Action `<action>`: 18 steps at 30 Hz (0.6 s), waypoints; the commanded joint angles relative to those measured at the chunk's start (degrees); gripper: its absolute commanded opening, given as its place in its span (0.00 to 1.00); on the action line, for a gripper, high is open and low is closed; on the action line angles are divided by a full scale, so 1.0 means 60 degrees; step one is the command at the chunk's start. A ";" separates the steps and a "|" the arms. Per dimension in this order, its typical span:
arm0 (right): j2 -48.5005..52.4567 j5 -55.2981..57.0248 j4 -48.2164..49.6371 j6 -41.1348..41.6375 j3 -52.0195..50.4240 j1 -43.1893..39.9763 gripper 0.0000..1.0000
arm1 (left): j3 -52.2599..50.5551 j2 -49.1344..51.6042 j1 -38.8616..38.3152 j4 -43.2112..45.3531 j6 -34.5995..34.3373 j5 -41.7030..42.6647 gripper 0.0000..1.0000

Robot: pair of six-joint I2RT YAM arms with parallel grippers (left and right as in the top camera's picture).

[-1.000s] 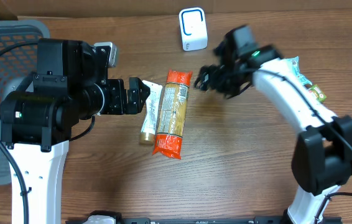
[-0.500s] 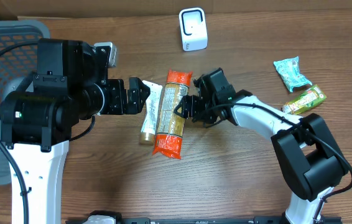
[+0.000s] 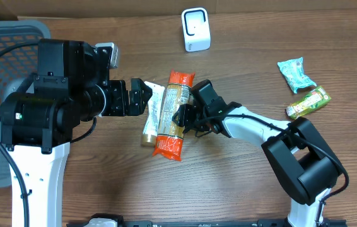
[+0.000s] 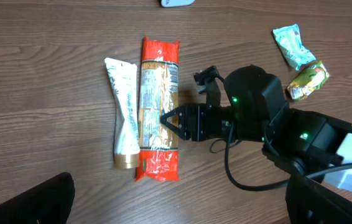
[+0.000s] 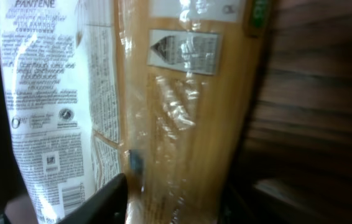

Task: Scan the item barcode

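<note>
An orange-ended spaghetti packet [image 3: 173, 113] lies lengthwise mid-table beside a white tube [image 3: 153, 112] on its left. My right gripper [image 3: 181, 117] reaches in from the right and is closing on the packet's middle. In the right wrist view the packet [image 5: 188, 124] fills the gap and one dark finger [image 5: 101, 199] presses its left edge, with the tube [image 5: 58, 93] beyond. My left gripper [image 3: 140, 98] stands open by the tube's top end, holding nothing. The white scanner [image 3: 195, 29] stands at the back. In the left wrist view the packet [image 4: 158, 106] lies below the camera.
A grey mesh basket [image 3: 2, 38] sits at the far left. A teal snack bag [image 3: 297, 72] and a green snack bag [image 3: 308, 101] lie at the right. A cardboard wall runs along the table's back edge.
My right arm swung down and left from near the scanner to the packet, and its jaws narrowed onto it. The left arm, tube and packet stayed put.
</note>
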 commanded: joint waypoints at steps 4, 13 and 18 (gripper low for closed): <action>0.0605 0.0080 -0.0244 0.0426 -0.0080 -0.0007 0.15 | 0.0029 0.0033 -0.0076 0.0007 0.0211 0.0080 1.00; -0.1122 -0.0277 -0.2255 -0.1555 0.0401 -0.0878 0.04 | 0.0029 0.0033 -0.0076 0.0007 0.0211 0.0080 1.00; -0.2554 0.2025 -0.5140 -0.3107 0.1351 -0.0965 0.04 | 0.0029 0.0033 -0.0076 0.0007 0.0211 0.0080 1.00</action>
